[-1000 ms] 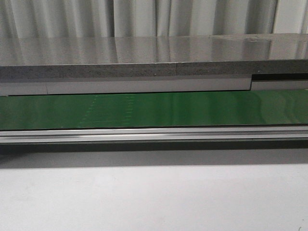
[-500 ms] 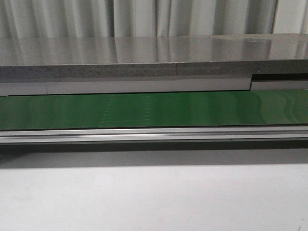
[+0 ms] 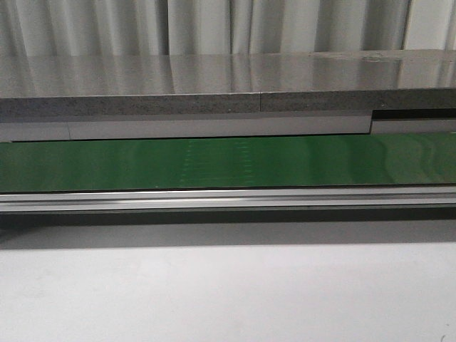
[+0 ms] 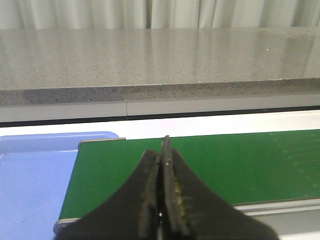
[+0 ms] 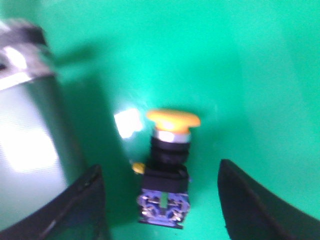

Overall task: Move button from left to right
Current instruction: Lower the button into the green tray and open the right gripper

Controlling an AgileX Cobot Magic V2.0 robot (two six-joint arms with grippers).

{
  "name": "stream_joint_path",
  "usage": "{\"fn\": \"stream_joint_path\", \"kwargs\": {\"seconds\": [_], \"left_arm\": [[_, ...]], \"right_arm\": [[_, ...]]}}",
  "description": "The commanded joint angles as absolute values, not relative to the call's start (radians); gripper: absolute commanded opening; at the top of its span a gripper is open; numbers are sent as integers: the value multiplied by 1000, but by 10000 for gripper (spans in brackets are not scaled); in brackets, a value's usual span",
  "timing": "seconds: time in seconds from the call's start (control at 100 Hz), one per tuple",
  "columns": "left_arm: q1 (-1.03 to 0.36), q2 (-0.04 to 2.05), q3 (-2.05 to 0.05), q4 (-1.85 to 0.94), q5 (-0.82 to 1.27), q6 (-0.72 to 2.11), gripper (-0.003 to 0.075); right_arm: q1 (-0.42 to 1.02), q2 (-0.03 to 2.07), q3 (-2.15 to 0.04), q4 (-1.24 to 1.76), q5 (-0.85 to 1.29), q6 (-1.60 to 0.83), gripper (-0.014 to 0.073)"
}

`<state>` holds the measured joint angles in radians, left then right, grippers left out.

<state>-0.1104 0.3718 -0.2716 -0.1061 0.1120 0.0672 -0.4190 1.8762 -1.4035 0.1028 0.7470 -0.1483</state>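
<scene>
The button (image 5: 167,167) lies on its side on a bright green surface (image 5: 240,75) in the right wrist view. Its yellow-orange cap (image 5: 173,119) points away from the wrist, and its blue terminal end (image 5: 164,206) is nearest. My right gripper (image 5: 159,170) is open, with one dark finger (image 5: 82,205) on each side of the button's body and a gap to each. My left gripper (image 4: 162,150) is shut with nothing in it, over the end of the green belt (image 4: 240,165). The front view shows neither the button nor a gripper.
A blue tray (image 4: 30,175) sits beside the belt's end. A shiny metal roller or rail (image 5: 27,150) stands close beside the button. In the front view a green belt (image 3: 320,160) runs between a grey stone counter (image 3: 214,85) and an aluminium rail (image 3: 228,199), with a white tabletop (image 3: 228,292) nearer.
In the front view a faint dotted mark on the green belt has drifted to the right. Nothing else there has changed.
</scene>
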Motion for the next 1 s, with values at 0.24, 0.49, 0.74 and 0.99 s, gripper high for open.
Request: {"fn": "stream_joint_path", "kwargs": {"seconds": [0.24,0.49,0.74,0.99], "left_arm": [[-117,376,-299,-113,27,67,-20],[-117,376,-299,-113,27,67,-20],[-117,376,-299,-113,27,67,-20],[-117,376,-299,-113,27,67,-20]], "right_arm": [[-262,1619,-1434,176,591,-161,491],[-88,1439,-1339,178,491,-161,491],[44,1195,-1063,178,238,-161,491],[59,925,-721,177,56,-161,491]]}}
